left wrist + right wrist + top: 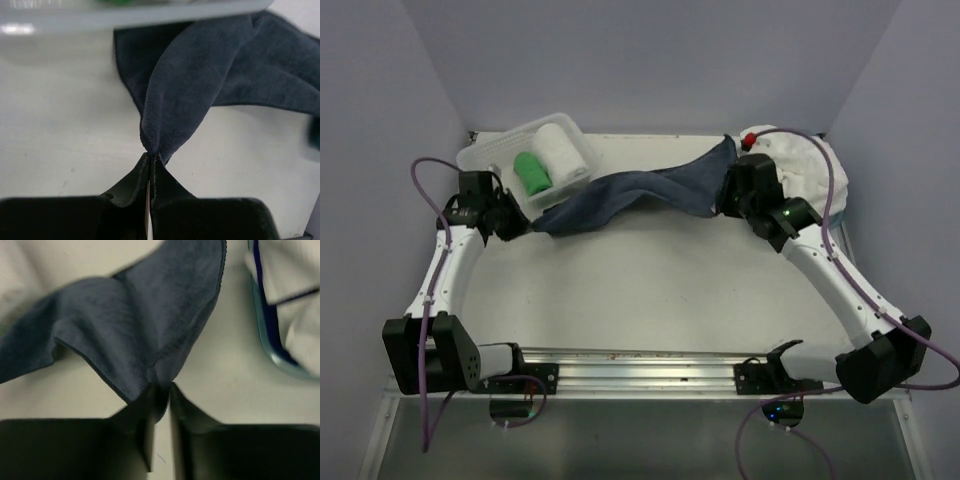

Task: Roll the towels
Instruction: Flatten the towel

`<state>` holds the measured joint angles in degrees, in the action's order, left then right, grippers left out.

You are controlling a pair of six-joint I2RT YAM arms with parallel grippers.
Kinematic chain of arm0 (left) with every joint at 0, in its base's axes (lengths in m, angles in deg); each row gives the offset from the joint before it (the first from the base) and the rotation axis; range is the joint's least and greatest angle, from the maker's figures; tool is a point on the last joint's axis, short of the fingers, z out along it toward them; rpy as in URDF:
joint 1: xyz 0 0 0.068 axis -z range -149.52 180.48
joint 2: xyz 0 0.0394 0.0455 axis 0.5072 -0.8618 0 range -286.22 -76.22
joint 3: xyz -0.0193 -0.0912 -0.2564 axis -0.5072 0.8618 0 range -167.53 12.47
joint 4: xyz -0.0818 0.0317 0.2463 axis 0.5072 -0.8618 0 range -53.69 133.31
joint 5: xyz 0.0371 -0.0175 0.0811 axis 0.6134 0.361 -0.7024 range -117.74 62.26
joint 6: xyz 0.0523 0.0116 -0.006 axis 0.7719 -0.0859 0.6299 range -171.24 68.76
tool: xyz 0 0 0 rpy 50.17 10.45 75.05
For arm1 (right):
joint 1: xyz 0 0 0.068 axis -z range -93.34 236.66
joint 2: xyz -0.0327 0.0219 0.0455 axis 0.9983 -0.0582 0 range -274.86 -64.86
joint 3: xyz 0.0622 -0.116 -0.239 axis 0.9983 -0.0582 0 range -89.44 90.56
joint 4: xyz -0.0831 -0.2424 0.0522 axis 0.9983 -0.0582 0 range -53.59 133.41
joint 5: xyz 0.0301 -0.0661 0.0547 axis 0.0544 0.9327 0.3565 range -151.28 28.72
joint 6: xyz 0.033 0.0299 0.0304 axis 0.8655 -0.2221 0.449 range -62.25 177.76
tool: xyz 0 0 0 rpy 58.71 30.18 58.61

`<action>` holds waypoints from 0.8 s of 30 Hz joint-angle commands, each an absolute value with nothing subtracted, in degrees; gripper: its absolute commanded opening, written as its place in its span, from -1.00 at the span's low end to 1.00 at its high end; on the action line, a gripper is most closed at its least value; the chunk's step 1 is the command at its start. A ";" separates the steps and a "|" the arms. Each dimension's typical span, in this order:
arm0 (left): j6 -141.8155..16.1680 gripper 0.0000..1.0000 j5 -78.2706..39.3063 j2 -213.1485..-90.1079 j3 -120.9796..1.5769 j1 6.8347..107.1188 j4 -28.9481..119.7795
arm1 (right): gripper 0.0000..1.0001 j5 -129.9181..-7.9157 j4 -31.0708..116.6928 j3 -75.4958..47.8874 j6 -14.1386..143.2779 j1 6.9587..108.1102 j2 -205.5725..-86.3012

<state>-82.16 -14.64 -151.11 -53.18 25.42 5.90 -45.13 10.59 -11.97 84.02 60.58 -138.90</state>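
A dark blue towel [640,195] hangs stretched between my two grippers across the back of the table. My left gripper [525,222] is shut on its left end; the left wrist view shows the towel [200,75] bunched at the pinched tips of the gripper [151,156]. My right gripper [725,205] is starting to open at the towel's right edge; in the right wrist view the towel [135,325] fans out from the gripper [165,389]. A clear bin [480,155] at the back left holds a rolled green towel [532,173] and a rolled white towel [560,150].
A pile of white towels [805,165] lies in a basket at the back right, its teal rim [262,335] showing in the right wrist view. The bin's rim [125,17] is just beyond the left gripper.
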 commanded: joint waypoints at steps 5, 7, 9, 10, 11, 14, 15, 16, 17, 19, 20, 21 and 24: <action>-81.13 -1.00 -14.30 -146.36 -37.55 25.20 4.11 | 0.34 -38.43 2.89 -26.69 88.25 62.31 -137.89; -81.04 -1.00 -14.03 -147.15 -36.84 25.20 4.99 | 0.36 -38.51 2.28 -24.94 87.46 63.97 -139.91; -80.95 -1.00 -14.73 -147.67 -37.19 25.20 5.78 | 0.33 -40.26 2.19 -22.82 86.59 66.00 -141.93; -80.95 -1.00 -15.08 -147.85 -37.36 25.20 5.96 | 0.23 -42.36 1.75 -22.30 86.58 68.36 -143.94; -80.86 -1.00 -15.09 -148.11 -37.71 25.20 6.13 | 0.16 -43.16 1.75 -21.85 86.50 69.34 -144.74; -80.78 -1.00 -15.09 -148.73 -38.33 25.20 6.83 | 0.10 -45.44 3.24 -22.02 85.36 71.28 -147.12; -80.69 -1.00 -14.83 -149.25 -38.59 25.20 7.27 | 0.09 -45.89 3.33 -21.94 85.27 71.54 -148.08; -80.69 -1.00 -14.74 -149.52 -38.77 25.20 7.45 | 0.07 -46.33 3.24 -21.94 85.18 71.98 -148.96; -80.60 -1.00 -14.65 -149.78 -38.95 25.20 7.45 | 0.06 -47.90 3.24 -21.94 85.18 72.24 -150.79; -80.51 -1.00 -14.65 -150.40 -39.30 25.20 7.63 | -0.01 -49.05 4.03 -22.29 85.53 72.95 -152.21; -80.60 -1.00 -14.65 -150.58 -39.47 25.20 7.80 | -0.05 -49.06 4.21 -22.38 85.53 73.21 -153.61; -80.60 -1.00 -14.65 -150.66 -39.74 25.20 7.89 | -0.06 -49.15 4.38 -22.29 85.53 73.48 -154.15; -80.51 -1.00 -14.65 -151.19 -40.35 25.20 7.98 | -0.06 -49.06 4.65 -20.98 85.18 75.49 -157.65</action>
